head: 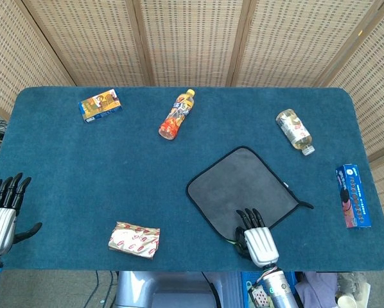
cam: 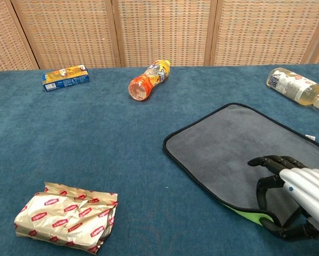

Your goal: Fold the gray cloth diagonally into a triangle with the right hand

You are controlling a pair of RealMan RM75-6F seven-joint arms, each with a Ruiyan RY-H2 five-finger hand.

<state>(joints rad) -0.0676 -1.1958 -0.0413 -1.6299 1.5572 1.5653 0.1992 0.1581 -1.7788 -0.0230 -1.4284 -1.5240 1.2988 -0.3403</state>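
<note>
Right hand (cam: pixel 293 200) pinches the cloth corner; left hand (head: pixel 0 212) rests with fingers spread.

Blue-carpeted table (head: pixel 83 167) before woven wicker screens (head: pixel 192 38). Orange drink bottle (head: pixel 176 114) lying on its side near the table's far edge. To its left, a small orange-and-blue carton (head: pixel 99 105); to its right, a pale, clear bottle (head: pixel 295 131), possibly tea. Nearer than the orange bottle, a crinkled red-and-cream packet (head: pixel 134 239). At the table's right edge, a blue box (head: pixel 353 196).

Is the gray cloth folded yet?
Not yet. The gray cloth lies mostly flat; only its near corner is lifted by the right hand, showing a green underside.
</note>
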